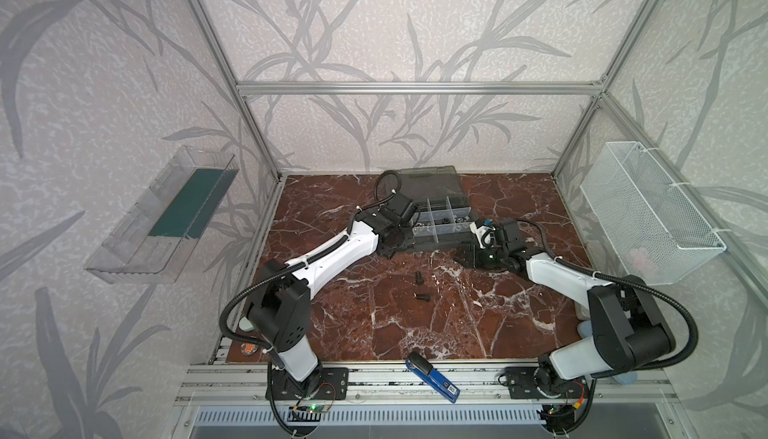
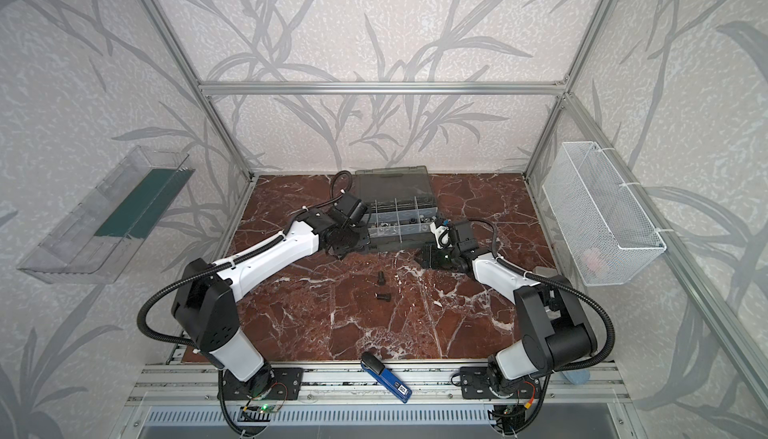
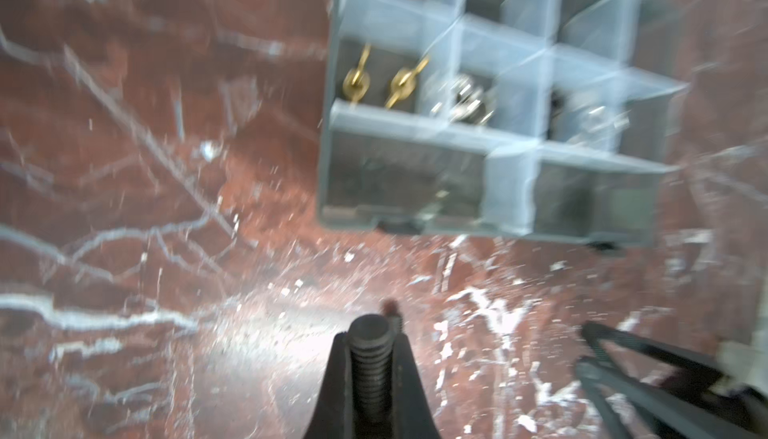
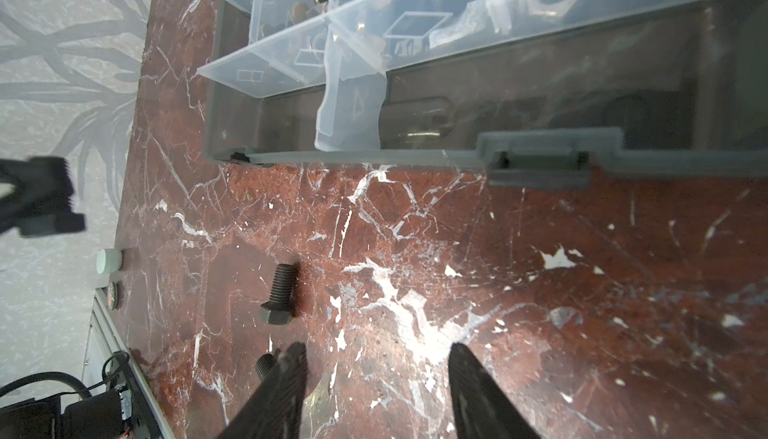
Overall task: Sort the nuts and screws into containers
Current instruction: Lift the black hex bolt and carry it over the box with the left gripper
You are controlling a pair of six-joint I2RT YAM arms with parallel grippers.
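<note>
L: left gripper [image 3: 371,335] clamped across threaded shank of screw [image 3: 371,378], short of organiser case [image 3: 353,213] | FEEL: stiff, light, likely rolls; threads aid bite | R: right gripper [image 4: 376,358] apart, empty

Leaf-patterned grey wallpaper [image 1: 374,21], aluminium frame [image 1: 415,87], red-brown marble tabletop [image 1: 415,324], white mesh basket [image 1: 648,208]
</note>
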